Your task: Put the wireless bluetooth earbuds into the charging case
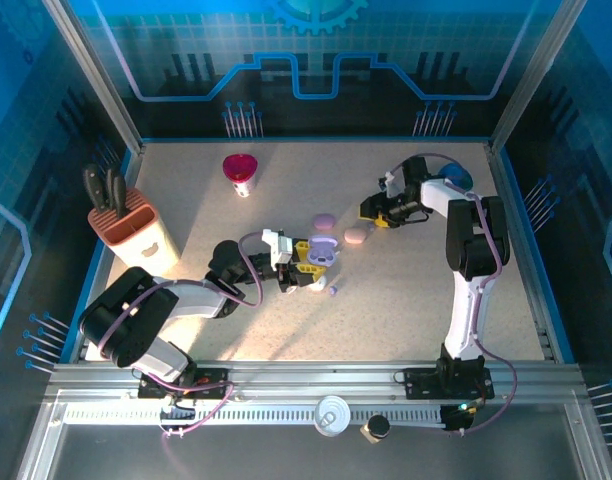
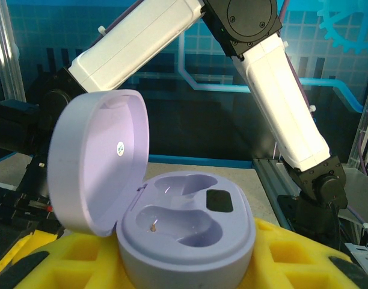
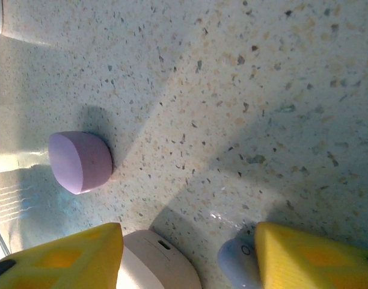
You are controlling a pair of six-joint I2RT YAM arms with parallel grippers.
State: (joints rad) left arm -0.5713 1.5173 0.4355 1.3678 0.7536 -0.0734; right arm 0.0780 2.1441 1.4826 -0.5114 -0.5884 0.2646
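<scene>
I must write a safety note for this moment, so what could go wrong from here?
1. The right gripper stands open over both a pinkish case and a pale rounded piece; closing may catch the case or push both away.
2. The left gripper holds the open charging case with its lid upright and both wells empty; an approach from the lid side could strike the lid.

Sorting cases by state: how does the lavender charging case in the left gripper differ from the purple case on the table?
Lid: the lavender charging case is open, wells empty; the purple case is shut. Support: the lavender charging case sits clamped in the left gripper; the purple case lies free on the table. Both are rounded ovals.
</scene>
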